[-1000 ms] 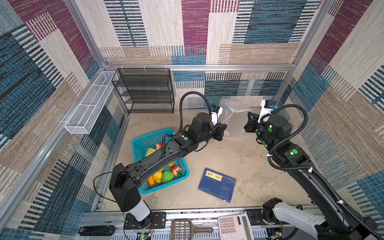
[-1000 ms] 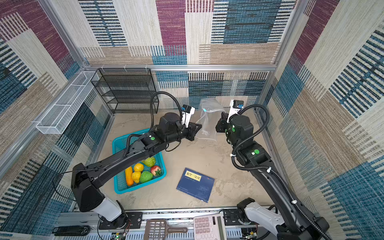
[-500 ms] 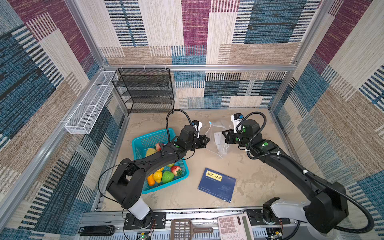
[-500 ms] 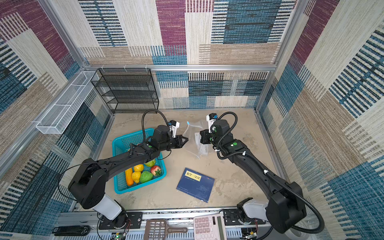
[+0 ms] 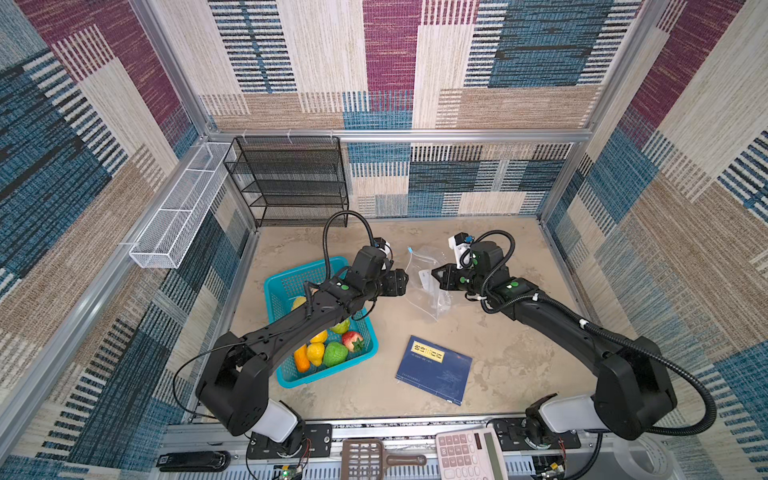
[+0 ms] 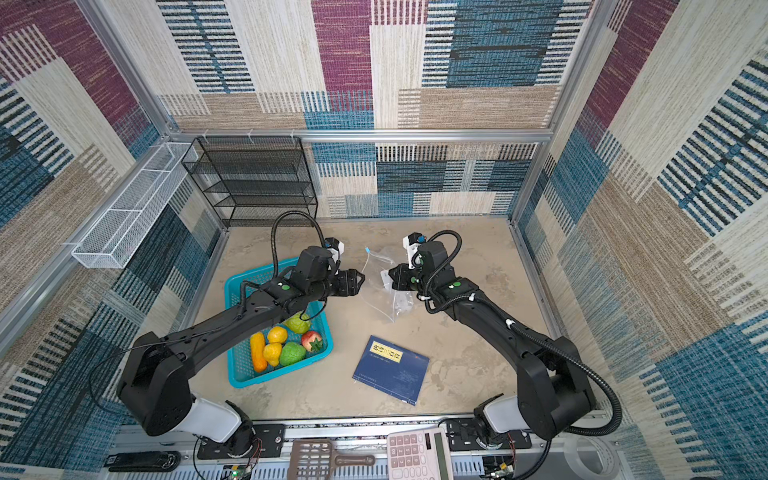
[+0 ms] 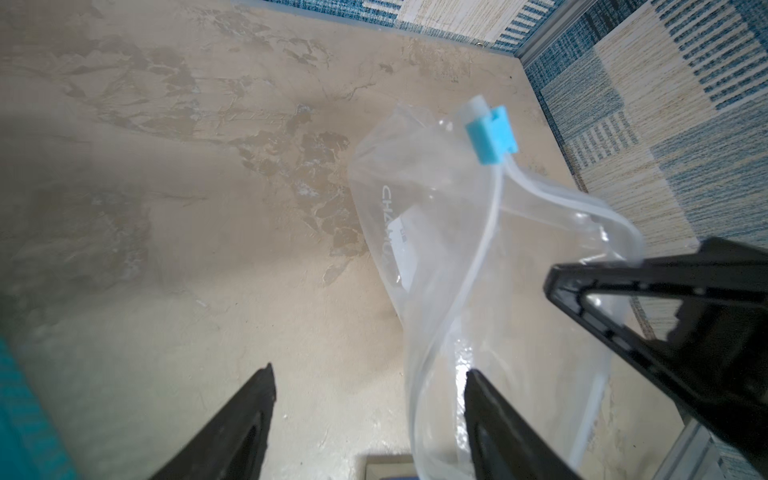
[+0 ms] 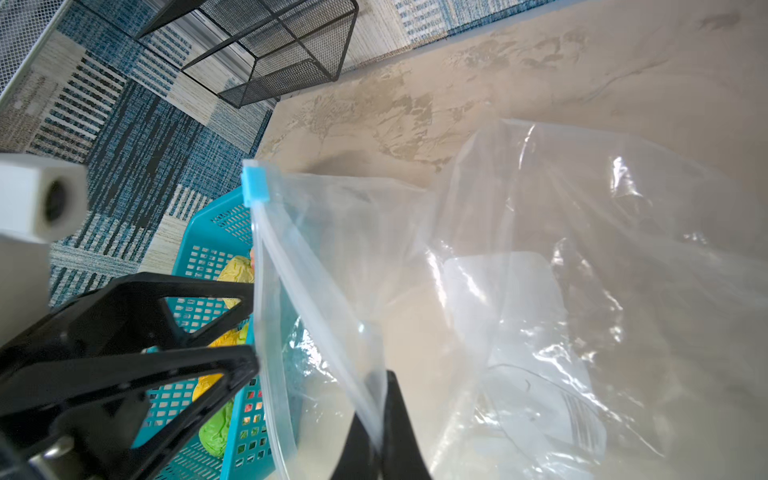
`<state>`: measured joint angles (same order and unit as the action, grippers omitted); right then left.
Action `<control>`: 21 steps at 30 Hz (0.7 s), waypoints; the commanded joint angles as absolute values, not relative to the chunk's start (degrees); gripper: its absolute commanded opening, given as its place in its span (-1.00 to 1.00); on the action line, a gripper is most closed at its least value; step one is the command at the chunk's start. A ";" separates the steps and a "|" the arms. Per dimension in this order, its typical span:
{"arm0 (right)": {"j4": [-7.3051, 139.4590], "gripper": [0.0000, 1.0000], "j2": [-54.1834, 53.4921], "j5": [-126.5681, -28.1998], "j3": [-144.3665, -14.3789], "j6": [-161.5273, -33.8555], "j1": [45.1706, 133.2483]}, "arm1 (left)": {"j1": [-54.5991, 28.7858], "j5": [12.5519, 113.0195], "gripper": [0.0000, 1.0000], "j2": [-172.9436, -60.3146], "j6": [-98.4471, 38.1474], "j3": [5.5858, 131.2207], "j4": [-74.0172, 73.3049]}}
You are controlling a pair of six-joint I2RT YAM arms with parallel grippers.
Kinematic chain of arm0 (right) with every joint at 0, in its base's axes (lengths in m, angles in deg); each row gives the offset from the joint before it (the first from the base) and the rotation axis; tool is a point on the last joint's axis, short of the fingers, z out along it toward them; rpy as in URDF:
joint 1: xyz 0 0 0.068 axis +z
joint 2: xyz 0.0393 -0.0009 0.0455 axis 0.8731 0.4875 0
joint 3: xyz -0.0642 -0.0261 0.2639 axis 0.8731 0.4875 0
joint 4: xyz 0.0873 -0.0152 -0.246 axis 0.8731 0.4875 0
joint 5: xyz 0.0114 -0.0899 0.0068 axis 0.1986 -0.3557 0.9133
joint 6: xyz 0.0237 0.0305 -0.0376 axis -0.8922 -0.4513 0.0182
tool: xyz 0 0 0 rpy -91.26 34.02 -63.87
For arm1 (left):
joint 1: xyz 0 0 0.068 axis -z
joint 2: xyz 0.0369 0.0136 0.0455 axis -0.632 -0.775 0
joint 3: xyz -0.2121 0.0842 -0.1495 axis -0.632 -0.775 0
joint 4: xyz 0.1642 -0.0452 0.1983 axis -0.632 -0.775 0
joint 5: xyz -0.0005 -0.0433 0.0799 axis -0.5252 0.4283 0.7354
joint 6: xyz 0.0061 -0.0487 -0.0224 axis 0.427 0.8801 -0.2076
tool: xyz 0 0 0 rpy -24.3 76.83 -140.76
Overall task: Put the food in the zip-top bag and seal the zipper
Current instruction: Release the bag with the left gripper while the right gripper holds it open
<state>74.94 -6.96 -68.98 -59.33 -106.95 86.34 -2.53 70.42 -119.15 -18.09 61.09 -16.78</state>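
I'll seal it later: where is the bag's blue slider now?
In both top views the blue slider is mid-table, at the far end of the zip-top bag, just beyond the left gripper and right gripper.

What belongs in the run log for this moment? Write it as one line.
right tool: shut on zip-top bag | left tool: open, beside it | zipper: unsealed | food: in teal basket

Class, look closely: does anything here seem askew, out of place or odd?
The zip-top bag hangs crumpled and twisted, pinched at its rim by the shut right tool; the left tool is open, gripping nothing. Nothing is spilled.
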 commanded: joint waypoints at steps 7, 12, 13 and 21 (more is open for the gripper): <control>70.45 -1.00 -4.65 -68.48 -59.53 -109.00 86.40 | -4.30 77.30 0.65 -103.04 -19.76 52.27 -26.80; 70.12 -1.00 -4.46 -68.33 -58.81 -109.15 86.40 | -8.89 80.07 0.66 -95.68 -18.09 45.26 -32.02; 70.05 -1.00 -4.46 -68.29 -58.66 -109.19 86.40 | -9.80 80.06 0.67 -94.75 -17.96 44.28 -32.97; 70.42 -1.00 -4.69 -68.51 -57.49 -109.08 86.41 | -18.55 79.31 0.66 -90.15 -16.52 35.34 -37.19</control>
<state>72.27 -4.47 -68.96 -57.74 -108.44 86.37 -16.69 79.27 -90.89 -18.16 37.13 -34.95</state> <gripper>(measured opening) 0.013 0.834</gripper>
